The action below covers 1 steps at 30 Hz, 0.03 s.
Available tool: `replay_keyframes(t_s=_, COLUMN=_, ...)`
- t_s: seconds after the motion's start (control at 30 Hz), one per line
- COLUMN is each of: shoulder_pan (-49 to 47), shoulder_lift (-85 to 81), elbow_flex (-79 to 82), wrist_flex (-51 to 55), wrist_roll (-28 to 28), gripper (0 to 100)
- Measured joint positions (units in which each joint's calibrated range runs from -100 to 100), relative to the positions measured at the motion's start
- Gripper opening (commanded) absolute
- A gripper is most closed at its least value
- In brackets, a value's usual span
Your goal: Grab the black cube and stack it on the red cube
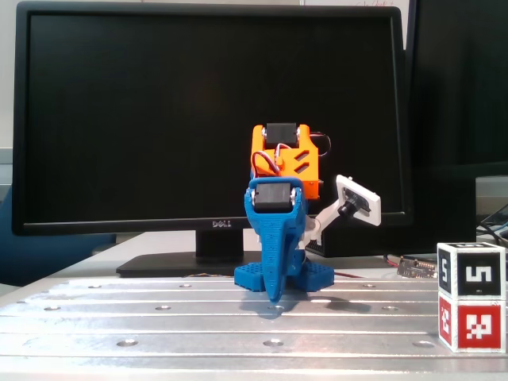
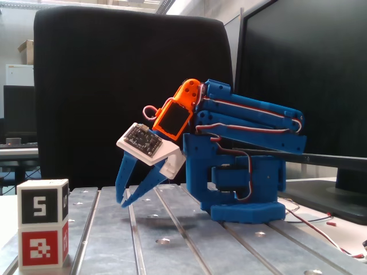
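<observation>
The black cube (image 1: 471, 270) sits squarely on top of the red cube (image 1: 471, 321) at the right front of the metal table; in the other fixed view the black cube (image 2: 43, 200) and red cube (image 2: 43, 246) stand at the lower left. The blue arm is folded back over its base. My gripper (image 2: 121, 201) points down at the table with its fingertips together and holds nothing. It is well away from the stack. In the front fixed view the gripper (image 1: 275, 292) hangs at the table's middle.
The ribbed metal table (image 1: 159, 317) has screw holes. A Dell monitor (image 1: 210, 119) stands behind the arm, and a black chair back (image 2: 114, 86) shows in the side view. Loose wires (image 2: 321, 223) lie beside the blue base (image 2: 246, 195).
</observation>
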Motion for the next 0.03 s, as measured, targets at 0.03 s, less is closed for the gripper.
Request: replay_keyframes(t_s=0.03, shoulder_pan=0.1, shoulder_lift=0.0, elbow_flex=0.0, wrist_flex=0.0, wrist_roll=0.0, gripper=1)
